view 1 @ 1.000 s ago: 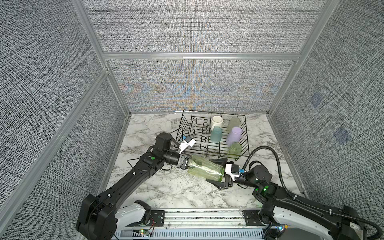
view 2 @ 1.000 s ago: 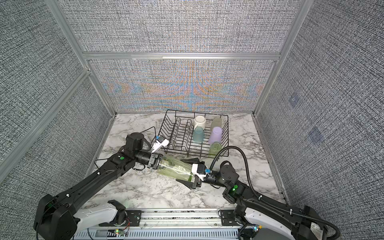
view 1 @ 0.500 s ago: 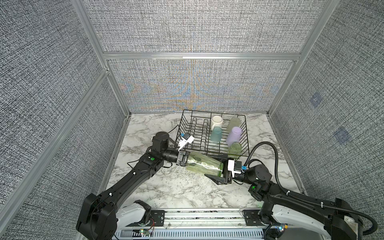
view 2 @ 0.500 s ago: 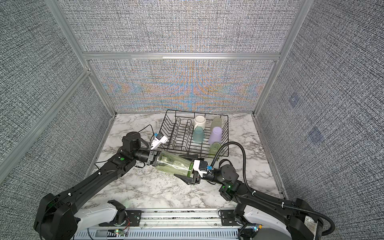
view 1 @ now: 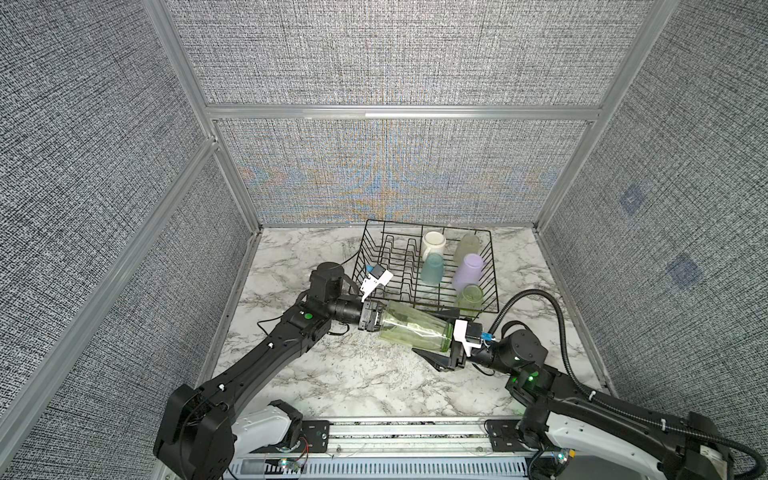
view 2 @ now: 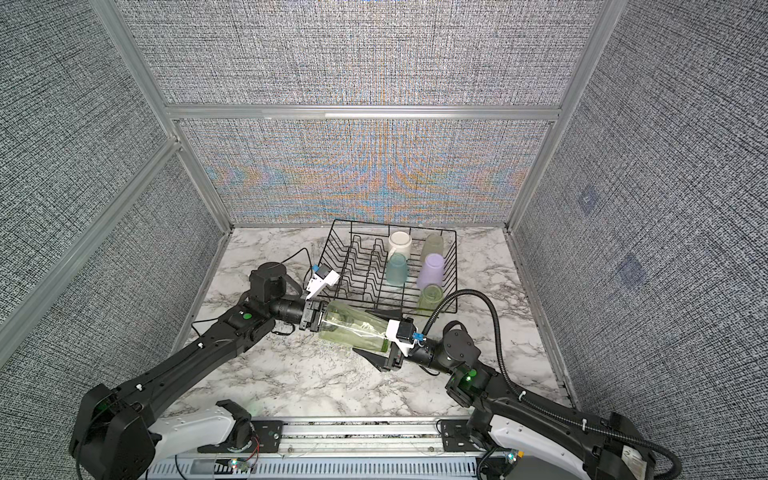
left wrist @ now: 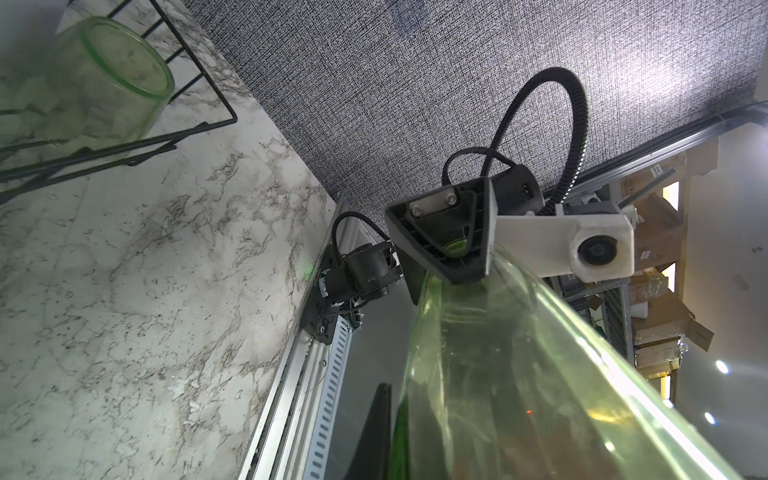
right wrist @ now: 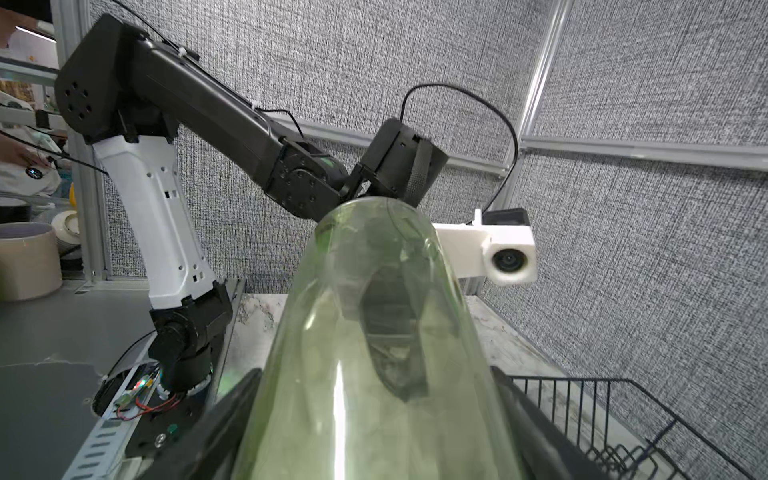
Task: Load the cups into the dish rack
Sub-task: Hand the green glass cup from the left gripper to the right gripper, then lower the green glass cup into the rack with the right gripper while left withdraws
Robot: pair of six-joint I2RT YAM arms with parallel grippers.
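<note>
Logged grey woven-fabric enclosure walls point(view 1: 374, 62) around a white marble-pattern table point(view 1: 332, 374). Found the large rectangular black wire dish rack point(view 1: 395, 266) at 1 o'clock of the table centre in both top views. Noted the black left arm point(view 1: 270, 357) reaching in from 7 o'clock and the black right arm point(view 1: 582, 403) from 5 o'clock, meeting just at 6 o'clock of the rack.

Found a tall translucent green tumbler point(view 1: 415, 332) off the table and outside the rack, lying roughly level between the two arms, mouth toward 9 o'clock, thick base toward 3 o'clock.

Counted five cups in the rack's 3 o'clock half:
- opaque lavender cup point(view 1: 468, 272) at 3 o'clock
- translucent teal tumbler point(view 1: 433, 269) near the middle
- white handled mug point(view 1: 434, 243) at 12 o'clock
- pale green tumbler point(view 1: 466, 247) at 1 o'clock
- small green tumbler point(view 1: 470, 297) in the 5 o'clock corner

Read the left end effector point(view 1: 376, 322) as clenched on the tall tumbler's rim, with one finger showing dark through the wall in the right wrist view. Saw the right end effector point(view 1: 434, 334) with fingers point(right wrist: 224, 424) spread wide, straddling the base end. Cannot tell whether pressing or merely around it.
</note>
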